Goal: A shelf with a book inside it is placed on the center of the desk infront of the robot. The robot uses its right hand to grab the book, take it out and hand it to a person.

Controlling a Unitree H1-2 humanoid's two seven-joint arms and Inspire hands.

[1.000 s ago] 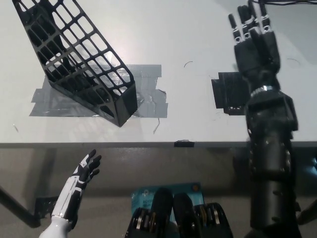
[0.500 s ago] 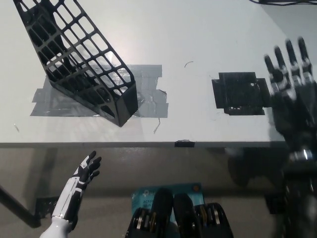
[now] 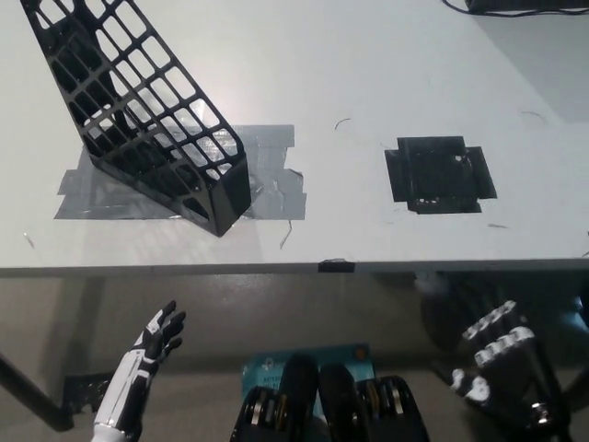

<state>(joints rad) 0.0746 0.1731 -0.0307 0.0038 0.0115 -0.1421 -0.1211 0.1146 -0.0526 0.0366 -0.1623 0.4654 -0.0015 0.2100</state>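
Right hand (image 3: 508, 373) dropped below surface (image 3: 368, 64) edge, fingers spread, empty, partly cut off, left hand (image 3: 158, 333) open, shelf (image 3: 138, 110) bookless

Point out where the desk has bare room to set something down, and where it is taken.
Bare: the desk between the black mesh shelf and the black tape square, plus the far right side. Taken: the left, where the shelf stands on grey tape. Both hands, left hand and right hand, hang below the desk edge.
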